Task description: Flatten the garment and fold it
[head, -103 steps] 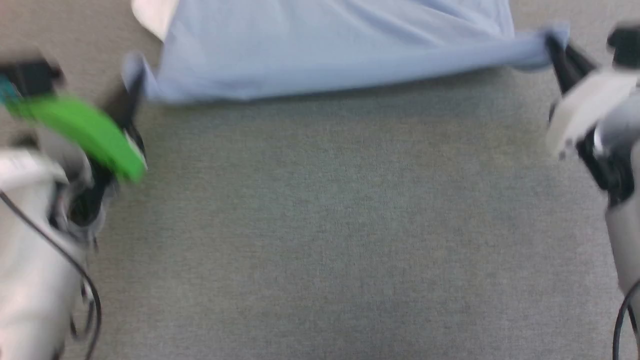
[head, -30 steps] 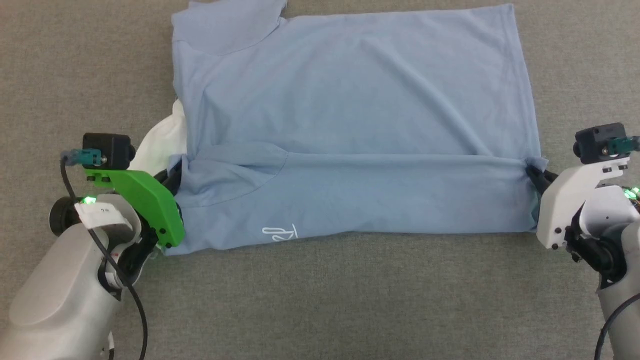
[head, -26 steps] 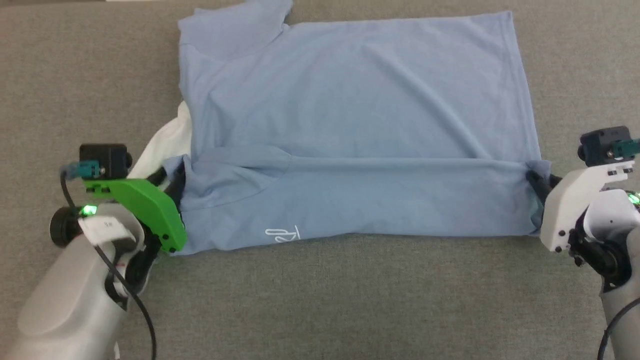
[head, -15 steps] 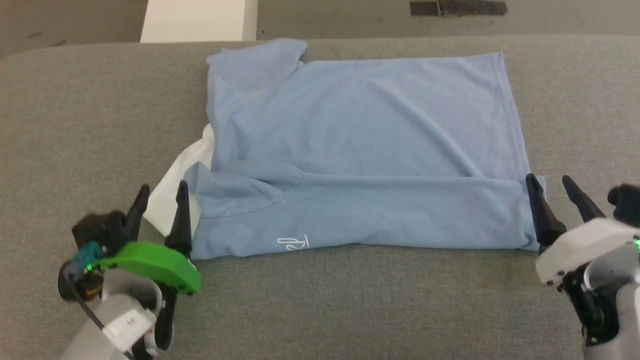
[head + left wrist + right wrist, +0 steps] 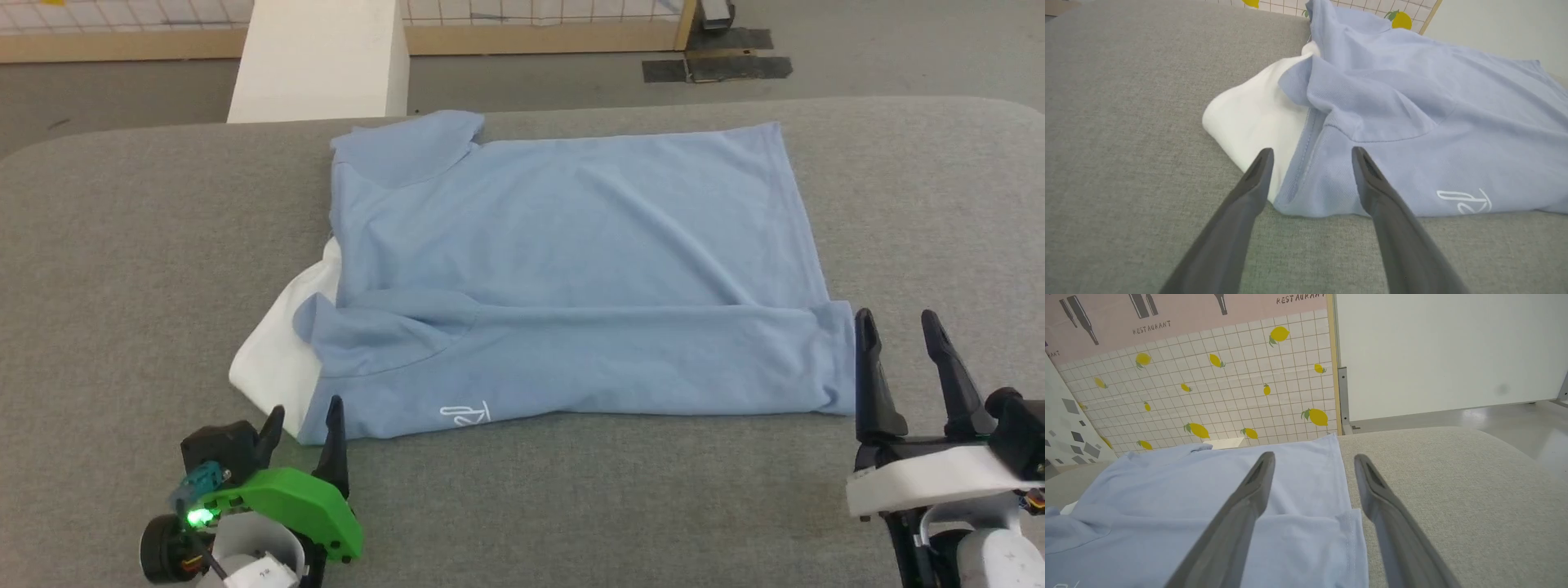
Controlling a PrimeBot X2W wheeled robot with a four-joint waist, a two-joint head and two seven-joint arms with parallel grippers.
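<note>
A grey padded surface (image 5: 122,245) takes up most of the head view. The light blue garment (image 5: 571,269) lies spread across its middle, with the edge toward 6 o'clock folded up over the body as a long band and a short sleeve at the 11 o'clock corner. Off the surface at 11 o'clock stands a white box (image 5: 322,61). White fabric (image 5: 277,367) pokes out from under the garment at its 8 o'clock corner.

The right end effector (image 5: 896,316) sits at 4 o'clock, just beside the band's end, fingers spread wide and holding nothing. The left end effector (image 5: 305,406) sits at 7 o'clock, likewise wide and empty. Its fingertips point at the garment's corner, possibly just short of touching the cloth. A small white mark (image 5: 464,415) sits on the band near its 6 o'clock edge.
</note>
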